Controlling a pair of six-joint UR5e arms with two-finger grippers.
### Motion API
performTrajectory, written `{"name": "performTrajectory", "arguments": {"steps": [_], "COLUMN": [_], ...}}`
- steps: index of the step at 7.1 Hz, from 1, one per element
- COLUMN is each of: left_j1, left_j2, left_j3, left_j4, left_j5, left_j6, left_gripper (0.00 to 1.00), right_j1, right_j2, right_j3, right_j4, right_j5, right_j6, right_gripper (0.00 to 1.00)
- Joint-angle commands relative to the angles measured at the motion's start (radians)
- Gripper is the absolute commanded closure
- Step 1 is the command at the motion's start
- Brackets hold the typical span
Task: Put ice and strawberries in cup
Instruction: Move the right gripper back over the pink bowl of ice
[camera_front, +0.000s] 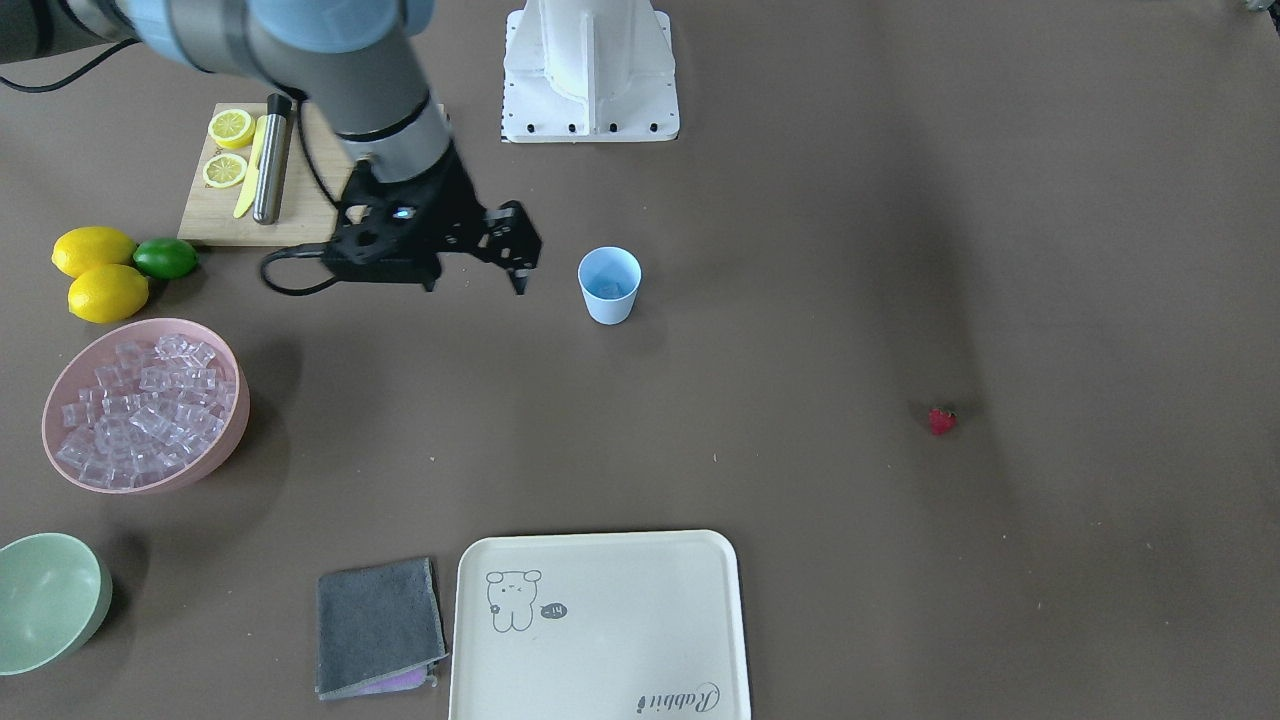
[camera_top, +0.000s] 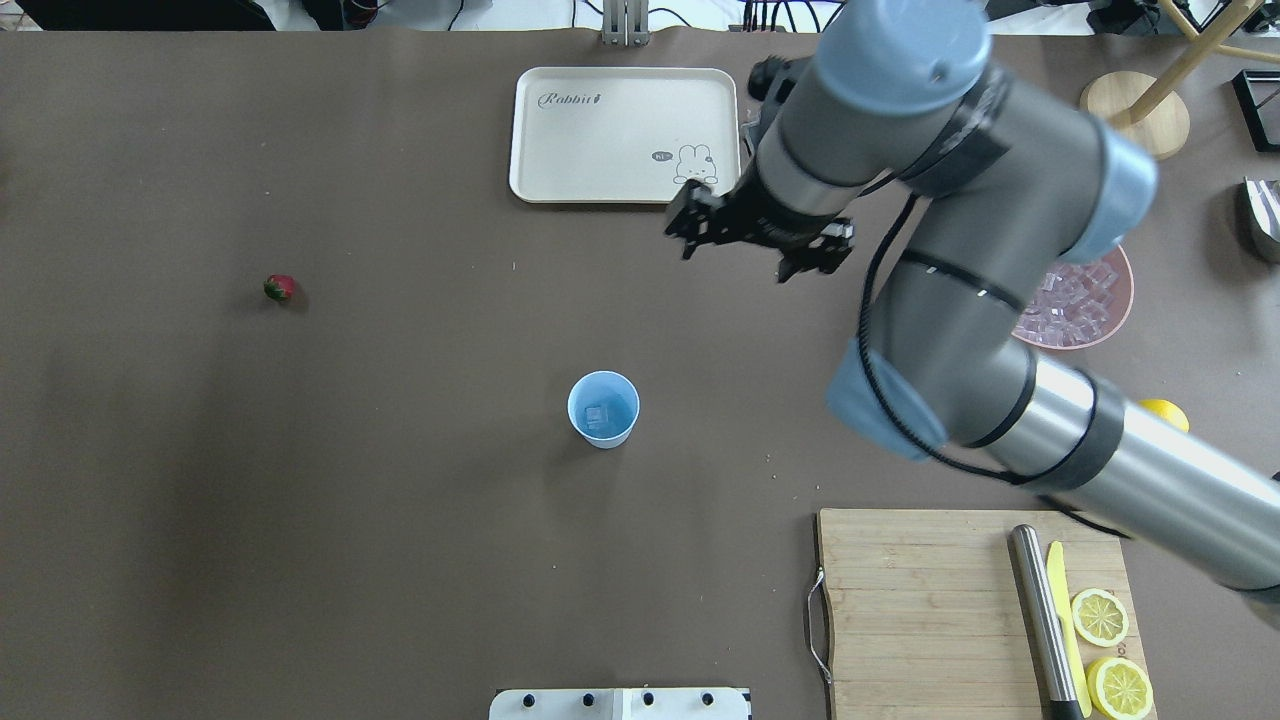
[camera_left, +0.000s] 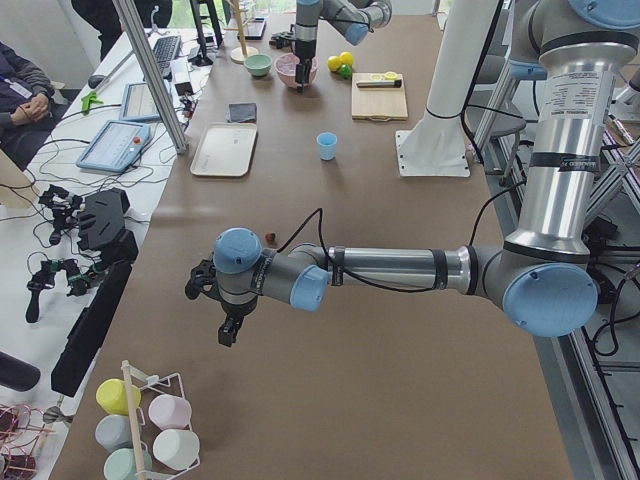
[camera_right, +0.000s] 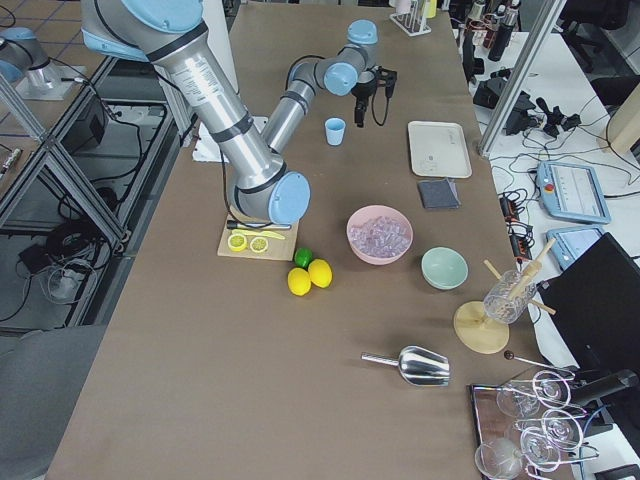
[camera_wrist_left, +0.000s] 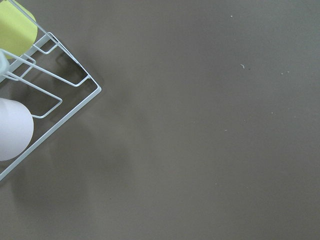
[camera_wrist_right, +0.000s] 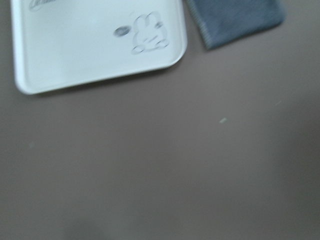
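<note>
The right gripper (camera_top: 735, 262) hung above the table (camera_top: 400, 550), to the right of the cup (camera_top: 603, 408) and between it and the tray (camera_top: 600, 150) on the far side. Its jaws stood apart with nothing between them. The cup stood upright near the middle of the table, with one cube (camera_top: 597, 414) lying in its bottom. The strawberry (camera_top: 279, 288) lay on the bare table well to the left of the cup, apart from everything else. The ice (camera_front: 140, 405) was heaped in the pink bowl (camera_front: 236, 418) far to the right, well apart from the cup. The right wrist camera looked down on a corner of the tray and the cloth (camera_wrist_right: 235, 20) just beside it. The left gripper (camera_left: 228, 335) hung over the left end of the table, near the wire rack (camera_wrist_left: 98, 89) of cups. Its jaws were open.
</note>
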Motion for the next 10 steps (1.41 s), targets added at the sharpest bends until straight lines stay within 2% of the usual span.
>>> {"name": "performTrajectory", "arguments": {"steps": [1,2,4,5,6,9,10], "left_j1": [0.001,0.001,0.001,0.001,0.001,0.001,0.001], "left_j2": [0.006,0.007,0.007,0.004,0.003,-0.003,-0.003], "left_j3": [-0.006,-0.007,0.0,0.004,0.004,0.003,0.003], "left_j4": [-0.001,-0.001,-0.001,-0.001,-0.001,-0.001,-0.001], "left_j5": [-0.002,-0.002,-0.002,0.0,0.0,0.0,0.0], "left_j6": [-0.001,-0.001,0.001,0.001,0.001,0.001,0.001], "left_gripper": [0.02,0.02,0.02,0.02,0.02,0.02,0.02], "right_j1": [0.219,0.242,0.218,0.201,0.175,0.172,0.172], "right_j2": [-0.187,-0.238,-0.243,-0.249,-0.256,-0.273,-0.266], "right_j3": [-0.004,-0.043,-0.134,-0.143,-0.156,-0.16,-0.154], "right_j4": [-0.102,-0.088,-0.05,-0.033,-0.033,-0.033,-0.031], "right_j5": [-0.025,-0.119,-0.133,-0.134,-0.131,-0.078,-0.023], "right_j6": [-0.579,-0.759,-0.773,-0.764,-0.764,-0.963,-0.964], "right_gripper": [0.01,0.01,0.02,0.07,0.13,0.12,0.13]}}
